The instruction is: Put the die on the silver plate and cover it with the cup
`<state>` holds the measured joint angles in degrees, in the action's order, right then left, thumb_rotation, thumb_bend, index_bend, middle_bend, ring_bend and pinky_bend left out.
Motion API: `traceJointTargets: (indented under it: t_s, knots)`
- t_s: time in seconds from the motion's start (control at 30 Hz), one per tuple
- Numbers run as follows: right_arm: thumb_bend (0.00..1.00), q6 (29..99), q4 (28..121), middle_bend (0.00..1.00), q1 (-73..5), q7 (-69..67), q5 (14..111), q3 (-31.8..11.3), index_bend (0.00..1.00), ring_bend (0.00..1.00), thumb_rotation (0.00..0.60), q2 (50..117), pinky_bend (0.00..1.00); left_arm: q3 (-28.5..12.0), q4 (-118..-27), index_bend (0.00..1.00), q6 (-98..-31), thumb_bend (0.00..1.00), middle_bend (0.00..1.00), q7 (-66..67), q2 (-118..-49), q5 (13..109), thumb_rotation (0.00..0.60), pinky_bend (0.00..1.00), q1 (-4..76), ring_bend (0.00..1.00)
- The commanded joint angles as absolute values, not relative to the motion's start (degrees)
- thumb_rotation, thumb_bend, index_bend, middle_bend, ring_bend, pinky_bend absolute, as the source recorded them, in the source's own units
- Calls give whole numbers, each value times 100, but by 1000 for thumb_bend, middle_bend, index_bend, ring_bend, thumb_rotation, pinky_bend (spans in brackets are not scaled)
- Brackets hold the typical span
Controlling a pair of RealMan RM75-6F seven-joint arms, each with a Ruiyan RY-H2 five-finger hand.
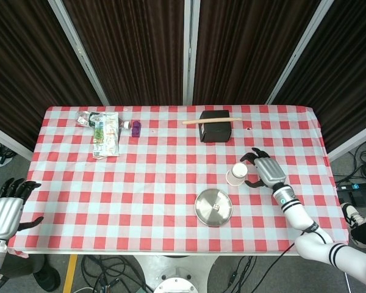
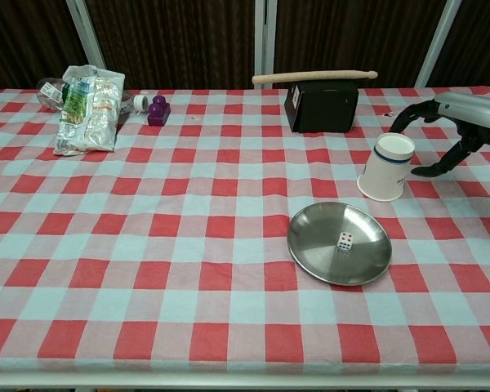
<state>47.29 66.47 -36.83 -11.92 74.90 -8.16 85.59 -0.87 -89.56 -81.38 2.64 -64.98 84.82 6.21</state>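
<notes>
Chest view shows the right hand just beside the cup, on the cup's right, its fingers spread in an open curl that reaches toward the cup's wall; whether any fingertip touches it I cannot tell. The cup stands upside down, wide mouth on the cloth, its long axis upright, so to my eye a sideways grasp around the wall is what comes next. From the cup, the plate lies near, toward the table's front edge and a little left, with the die already lying in it. That leaves only the covering, by my judgement. The left hand hangs off the near left corner of the table, well apart from the cup, fingers apart and holding nothing, so the right is plainly the nearer one. Head view, from above, shows the gap between cup and plate and the right hand; the chest view alone shows the die's pips.
</notes>
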Motion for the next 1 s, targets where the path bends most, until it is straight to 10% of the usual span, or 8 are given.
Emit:
traceJointTargets:
  t_s: [0.03, 0.67, 1.0]
  knots:
    - [143, 4669, 6584, 213, -3719, -1330, 7515, -819, 289, 8, 600, 8626, 102, -85, -8971, 212, -8132, 0, 186, 273, -6487, 8473, 600, 77, 618, 105]
    - [275, 4949, 6058, 317, -3697, -3073, 7984, -841, 525, 88, 600, 8953, 101, -86, -9117, 213, -8120, 0, 186, 343, -6392, 8470, 600, 77, 626, 106]
    - [280, 5984, 6682, 340, -3639, -4838, 9532, -101, 542, 88, 600, 8503, 101, -95, -9240, 212, -8125, 0, 186, 413, -6331, 8496, 600, 77, 647, 105]
